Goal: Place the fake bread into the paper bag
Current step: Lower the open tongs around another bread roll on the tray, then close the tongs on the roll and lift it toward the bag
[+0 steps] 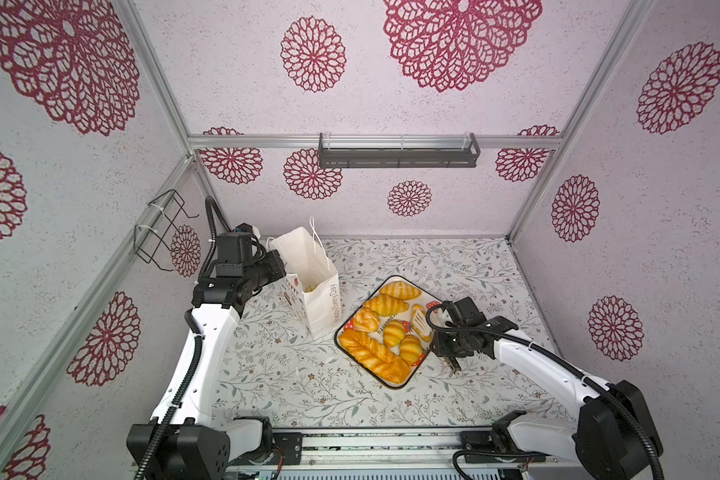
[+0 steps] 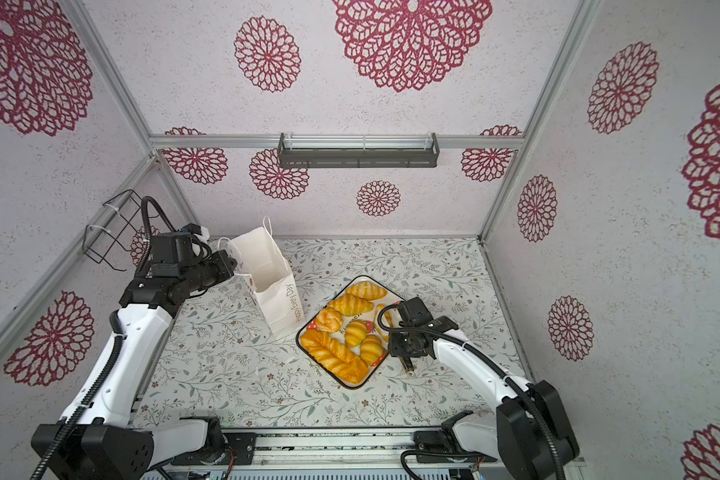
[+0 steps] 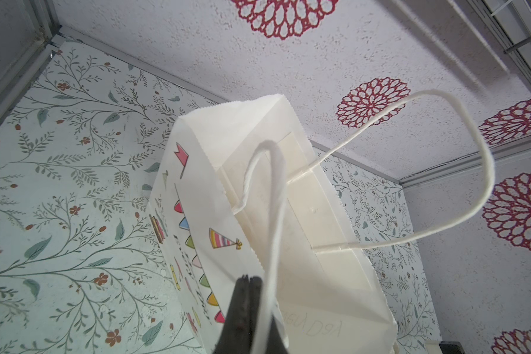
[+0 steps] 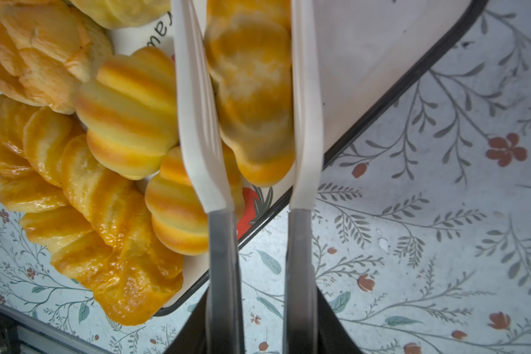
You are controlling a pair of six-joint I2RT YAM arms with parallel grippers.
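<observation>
At 9 o'clock on the table the left gripper [image 3: 247,283] has its black jaws pressed together at the near rim of the paper bag [image 1: 319,309], close beside one cord handle [image 3: 272,214]. I cannot tell whether cord or paper is caught between them. The bag stands upright with its mouth open, just beside the 10 o'clock corner of the strawberry-print tray [image 1: 395,387]. The fake bread lies on that tray: a plaited loaf [image 1: 373,358] along the 7 o'clock edge, croissants [image 1: 400,290] towards 12, and rolls packed between. At the tray's 3 o'clock edge the right gripper [image 4: 262,294] is clamped on metal tongs [image 4: 301,260], whose white blades flank one small ribbed roll [image 4: 252,92]. The roll is glossy and the blades are smooth, so it could squirt out on the lift. A neighbouring roll [image 4: 172,214] sits under one blade and might be dragged along. The bag looks light and tall, so a knock on its rim could tip it. The far handle [image 3: 472,171] arches over the mouth and could snag the tongs. Bare table lies open at 6 and 12 o'clock of the tray. The way to the narrow bag mouth runs toward 10 o'clock, over the other pastries, so it calls for height.
</observation>
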